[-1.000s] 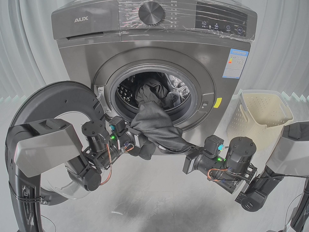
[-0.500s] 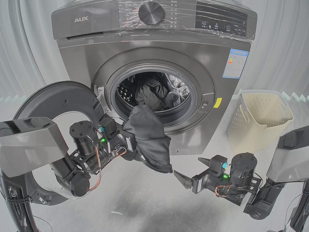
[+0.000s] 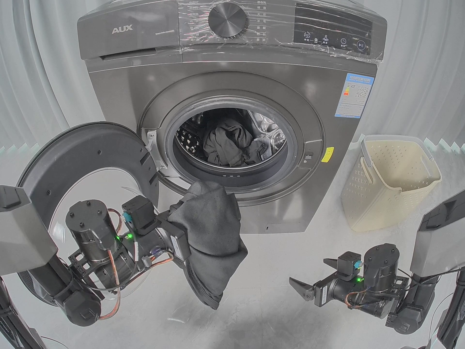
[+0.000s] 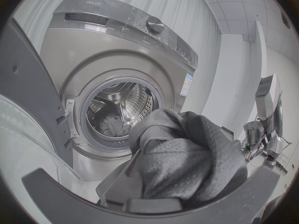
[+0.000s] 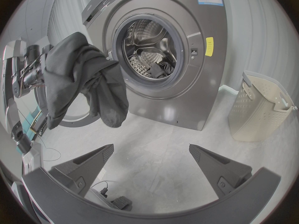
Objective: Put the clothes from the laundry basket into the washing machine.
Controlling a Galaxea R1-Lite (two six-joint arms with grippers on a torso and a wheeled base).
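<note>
Before the front of the washing machine (image 3: 271, 78), low over the floor (image 3: 271, 311), the left gripper (image 3: 186, 224) holds a dark grey garment (image 3: 213, 233) with its jaws closed on the cloth. The garment is bunched over the jaws and hangs down in a long fold, with its lowest end clear of the floor. It sits just below the lower rim of the round port and outside the drum, at the port's left side as the head view gives it. The left wrist view shows the same garment (image 4: 187, 159) heaped across the jaws, with the port beyond it.

The round door (image 3: 82, 161) stands swung wide on the machine's left, behind the left arm. Inside the drum lies a crumpled heap of dark clothes (image 3: 227, 144), resting against the lower back of the steel wall.

The right gripper (image 3: 312, 275) hangs near the floor towards the right, well apart from the garment, with its jaws spread and nothing between them. In the right wrist view its two dark fingers (image 5: 90, 168) frame bare floor, and the garment (image 5: 81, 75) shows farther off, hanging from the other arm.

A cream perforated laundry basket (image 3: 373, 195) stands on the floor just beside the machine's right front corner, leaning slightly, with its open top facing up. A pale curtain (image 3: 426, 73) hangs behind the machine.
</note>
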